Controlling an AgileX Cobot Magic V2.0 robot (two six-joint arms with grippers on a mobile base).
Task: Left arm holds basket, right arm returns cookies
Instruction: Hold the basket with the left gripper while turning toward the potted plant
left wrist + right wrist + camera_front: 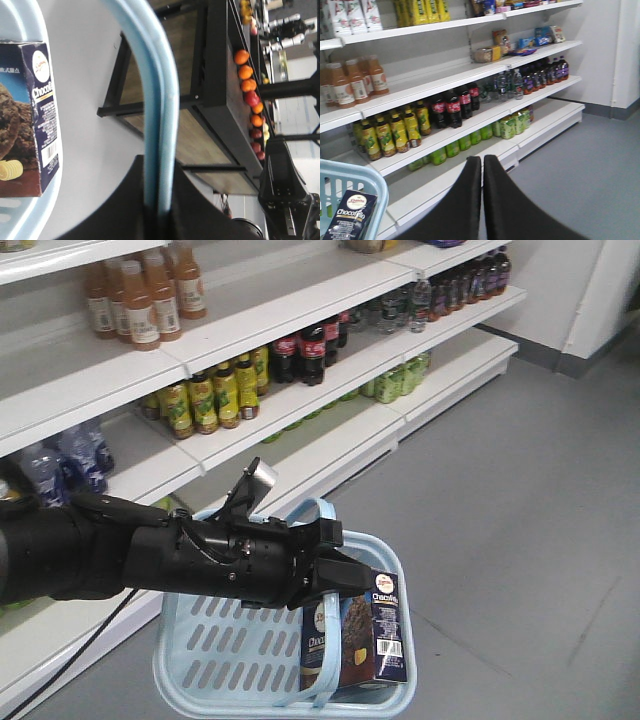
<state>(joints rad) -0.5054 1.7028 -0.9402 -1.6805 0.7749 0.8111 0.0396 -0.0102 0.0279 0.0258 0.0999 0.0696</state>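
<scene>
Front cam sits high, looking down over my left arm (pixel 150 555) at the basket (pixel 170 670), shelves (pixel 300 330) beyond. Left wrist cam is rolled sideways, v. close on the handle (pixel 162 100). Right wrist cam looks out past its fingers (pixel 465 200) at the same shelves, farther back. All 3 share basket + cookies (pixel 385 640).

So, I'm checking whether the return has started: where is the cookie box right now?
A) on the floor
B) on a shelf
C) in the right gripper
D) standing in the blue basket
D: the cookies stand inside the basket, while the right gripper is shut with nothing in it.
</scene>
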